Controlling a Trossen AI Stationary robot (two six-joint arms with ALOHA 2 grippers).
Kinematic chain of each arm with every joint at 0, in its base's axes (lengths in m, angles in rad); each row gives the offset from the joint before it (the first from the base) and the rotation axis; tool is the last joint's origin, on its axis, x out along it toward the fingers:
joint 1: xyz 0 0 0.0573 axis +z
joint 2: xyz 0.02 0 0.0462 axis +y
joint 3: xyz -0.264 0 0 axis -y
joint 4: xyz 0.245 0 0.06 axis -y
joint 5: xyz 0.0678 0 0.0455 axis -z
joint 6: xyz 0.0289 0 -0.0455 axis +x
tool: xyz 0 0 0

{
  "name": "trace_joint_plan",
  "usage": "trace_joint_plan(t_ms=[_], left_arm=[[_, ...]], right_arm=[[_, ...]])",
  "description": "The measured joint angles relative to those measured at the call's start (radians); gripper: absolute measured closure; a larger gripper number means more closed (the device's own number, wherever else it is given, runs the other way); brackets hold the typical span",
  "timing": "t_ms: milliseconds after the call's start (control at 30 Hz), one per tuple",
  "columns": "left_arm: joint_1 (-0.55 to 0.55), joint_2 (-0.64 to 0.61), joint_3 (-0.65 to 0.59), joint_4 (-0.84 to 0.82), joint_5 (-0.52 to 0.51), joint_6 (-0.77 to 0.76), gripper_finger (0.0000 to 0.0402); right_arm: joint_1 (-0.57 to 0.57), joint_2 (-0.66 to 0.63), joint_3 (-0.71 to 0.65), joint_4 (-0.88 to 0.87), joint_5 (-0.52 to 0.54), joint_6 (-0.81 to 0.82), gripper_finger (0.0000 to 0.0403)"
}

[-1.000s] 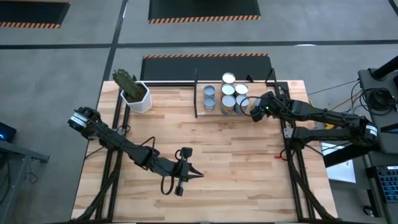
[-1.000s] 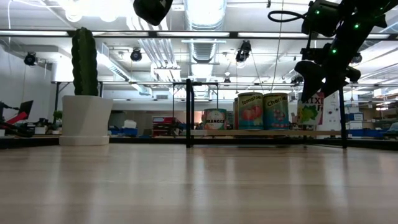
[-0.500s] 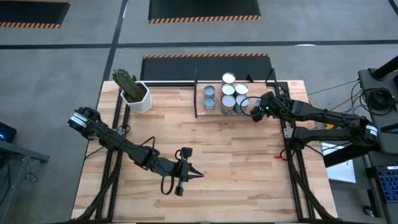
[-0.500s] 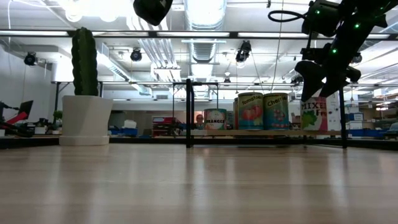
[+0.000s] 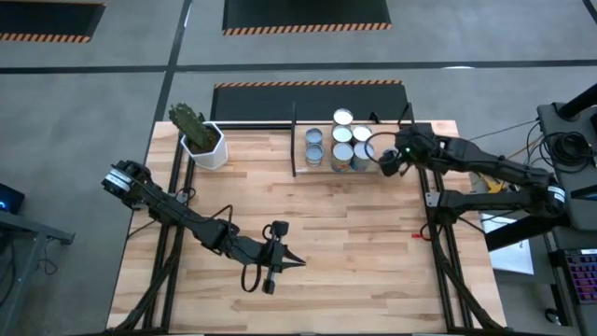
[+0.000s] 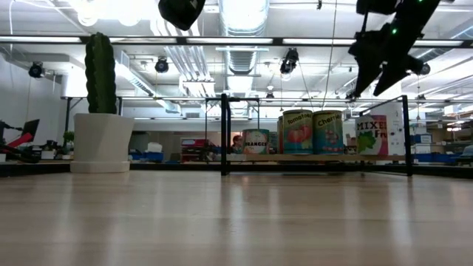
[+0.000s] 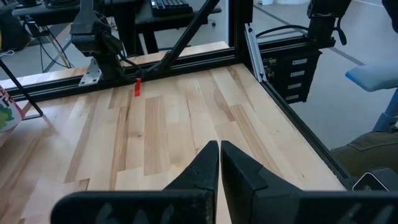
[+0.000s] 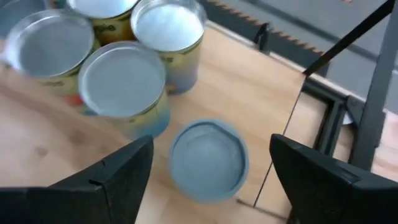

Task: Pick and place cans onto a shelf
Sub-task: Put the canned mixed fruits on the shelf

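Big industrial lab/workshop: ceiling ducts (image 6: 244, 22), striped floor tape (image 5: 308, 29).

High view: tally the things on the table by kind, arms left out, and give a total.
Cans: 8
Shelf: 1
Plant pot: 1
Total: 10
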Motion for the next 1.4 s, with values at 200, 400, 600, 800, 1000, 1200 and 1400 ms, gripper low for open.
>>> trace_joint_plan(t_ms=[200,400,600,800,1000,1200,1400], left_arm=[[0.000,-0.002,0.000,0.000,0.000,-0.003,0.0402],[0.000,-0.002,0.000,-0.001,0.000,0.030,0.0402],[0.000,-0.002,0.000,0.000,0.000,0.025,0.0402],[0.000,-0.002,0.000,0.000,0.000,0.020,0.0402],[0.000,-0.003,0.000,0.000,0.000,0.018,0.0402],[0.000,-0.003,0.000,0.000,0.000,0.018,0.0402],[0.000,-0.003,0.000,0.000,0.000,0.018,0.0402]], right_arm=[[0.050,0.000,0.019,-0.065,-0.149,0.003,0.0158],[0.139,0.032,-0.064,-0.075,-0.146,-0.008,0.0276],[0.175,0.112,-0.110,-0.074,-0.039,-0.010,0.0385],[0.173,0.187,-0.109,-0.071,0.058,-0.005,0.0390],[0.173,0.232,-0.108,-0.068,0.076,-0.006,0.0390],[0.172,0.250,-0.108,-0.065,0.121,-0.005,0.0390],[0.172,0.239,-0.108,-0.064,0.122,-0.005,0.0390]])
